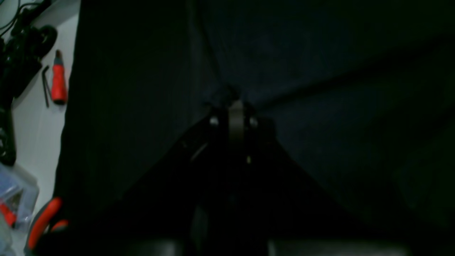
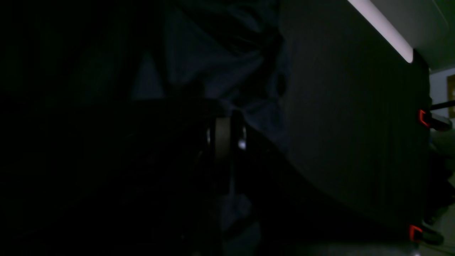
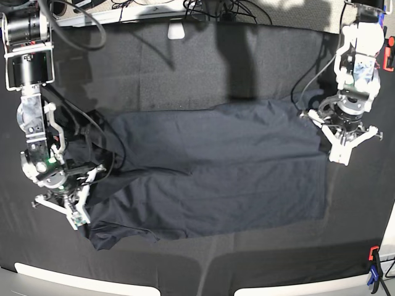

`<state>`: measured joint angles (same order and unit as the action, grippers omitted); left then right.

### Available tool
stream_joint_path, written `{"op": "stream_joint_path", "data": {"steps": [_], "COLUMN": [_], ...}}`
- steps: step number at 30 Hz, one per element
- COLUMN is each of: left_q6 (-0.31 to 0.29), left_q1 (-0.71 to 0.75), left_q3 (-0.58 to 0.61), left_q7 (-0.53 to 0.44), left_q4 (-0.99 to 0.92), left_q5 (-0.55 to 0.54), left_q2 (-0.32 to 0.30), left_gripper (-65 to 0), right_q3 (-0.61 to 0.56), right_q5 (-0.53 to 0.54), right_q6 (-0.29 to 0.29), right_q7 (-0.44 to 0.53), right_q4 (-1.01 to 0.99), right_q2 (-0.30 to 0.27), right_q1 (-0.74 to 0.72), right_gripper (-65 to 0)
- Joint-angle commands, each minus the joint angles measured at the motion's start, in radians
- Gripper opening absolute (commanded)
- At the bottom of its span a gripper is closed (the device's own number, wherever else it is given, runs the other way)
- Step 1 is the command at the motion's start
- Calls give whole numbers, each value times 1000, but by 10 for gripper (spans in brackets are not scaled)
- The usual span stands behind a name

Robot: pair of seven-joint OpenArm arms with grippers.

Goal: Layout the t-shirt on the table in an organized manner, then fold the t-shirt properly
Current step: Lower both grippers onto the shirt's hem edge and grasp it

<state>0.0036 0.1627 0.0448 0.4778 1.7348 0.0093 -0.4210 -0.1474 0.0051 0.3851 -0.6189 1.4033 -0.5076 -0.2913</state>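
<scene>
Fingers on the left arm [image 1: 236,106] are clamped together, and navy fabric of the t-shirt [image 3: 216,172] bunches right at their tips, with creases fanning out from that spot — pinched cloth, by the look of it. Over on the other side, the right arm's fingers [image 2: 224,133] are pressed shut too, low against the shirt's rumpled folds; whether any fabric sits between them is too dark to tell. From the base view, the shirt lies spread wide across the middle of the counter [image 3: 203,68], mostly flat, its long axis running between the two arms. One end reaches the left arm near the far right; the other end is crumpled beside the right arm, low on the left. Off the counter's black cloth, a red-handled screwdriver [image 1: 58,80] rests on a pale surface. Red clamps [image 2: 423,117] grip the counter's edge.
</scene>
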Motion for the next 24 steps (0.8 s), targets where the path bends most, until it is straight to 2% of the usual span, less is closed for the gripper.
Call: {"op": "stream_joint_path", "data": {"steps": [1, 8, 17, 18, 19, 20, 22, 24], "left_q6": [18, 19, 19, 19, 19, 19, 24, 27], "left_q1": [-14, -13, -14, -14, -14, -14, -14, -14], "left_q3": [-6, -6, -6, -6, -6, -6, -6, -6], "left_q7": [-37, -37, -38, -38, -39, -39, -38, -37], "left_q4": [14, 14, 14, 14, 14, 14, 14, 14], "left_q5": [8, 8, 8, 8, 9, 9, 11, 26], "left_q2": [-11, -11, -11, -11, -11, -11, -11, -11], "left_gripper": [-650, -650, -650, -624, -562, -500, -413, -398], "right_q3": [10, 10, 10, 10, 10, 10, 10, 10], "right_q5": [2, -5, -28, -28, -28, -28, -29, -31], "right_q6": [5, 5, 4, 4, 4, 4, 4, -4], "right_q7": [28, 44, 48, 49, 50, 55, 81, 106], "right_q4": [14, 14, 14, 14, 14, 14, 14, 14], "right_q2": [-2, 66, 73, 73, 73, 73, 73, 74], "right_q1": [-30, -30, -49, -54, -58, -63, -69, -74], "right_gripper": [-650, -650, -650, -650, -650, -637, -489, -391]}}
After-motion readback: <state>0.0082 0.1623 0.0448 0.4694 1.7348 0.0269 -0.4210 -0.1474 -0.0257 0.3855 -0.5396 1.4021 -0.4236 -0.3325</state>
